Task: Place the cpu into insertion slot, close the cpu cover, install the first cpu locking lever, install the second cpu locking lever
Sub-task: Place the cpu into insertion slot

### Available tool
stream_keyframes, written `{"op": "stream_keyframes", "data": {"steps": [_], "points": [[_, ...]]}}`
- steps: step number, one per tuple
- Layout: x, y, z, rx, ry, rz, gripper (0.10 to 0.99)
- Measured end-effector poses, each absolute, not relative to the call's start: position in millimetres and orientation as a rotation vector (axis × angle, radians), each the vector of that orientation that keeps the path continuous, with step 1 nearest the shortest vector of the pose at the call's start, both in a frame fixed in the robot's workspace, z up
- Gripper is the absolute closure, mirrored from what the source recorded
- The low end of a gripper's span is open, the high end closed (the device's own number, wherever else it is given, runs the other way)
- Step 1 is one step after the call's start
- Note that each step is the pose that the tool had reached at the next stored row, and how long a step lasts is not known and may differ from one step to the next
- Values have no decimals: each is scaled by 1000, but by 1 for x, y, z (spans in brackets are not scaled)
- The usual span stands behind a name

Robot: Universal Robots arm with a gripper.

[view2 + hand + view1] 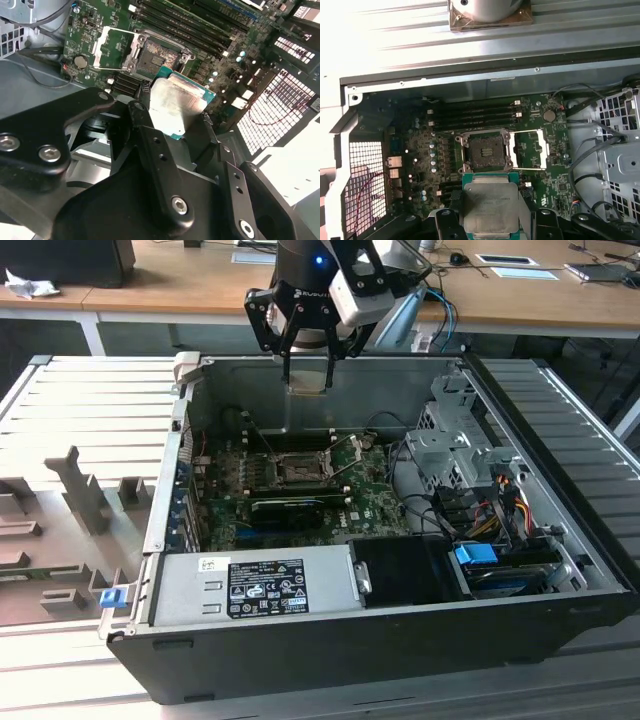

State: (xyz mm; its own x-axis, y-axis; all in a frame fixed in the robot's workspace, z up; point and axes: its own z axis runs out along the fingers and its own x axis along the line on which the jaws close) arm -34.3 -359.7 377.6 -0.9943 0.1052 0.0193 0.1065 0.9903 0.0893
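Pinching the cpu (490, 210), the fingers (150, 142) hang clear of the open insertion slot (484, 152).

count | cpu (490, 207): 1 | insertion slot (484, 152): 1 | cpu cover (530, 148): 1 | end effector (307, 380): 1 | motherboard (375, 505): 1 | long memory slots (475, 111): 4 | coin cell (549, 115): 1 | computer case (330, 640): 1 | power supply box (250, 585): 1 | blue clip (110, 595): 2

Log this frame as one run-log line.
gripper over computer case | fingers shut on cpu | insertion slot empty | cpu cover open
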Motion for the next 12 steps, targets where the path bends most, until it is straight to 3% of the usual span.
{"op": "stream_keyframes", "data": {"steps": [12], "points": [[-34, -360, 378, -197, -3119, -141, 557]]}}
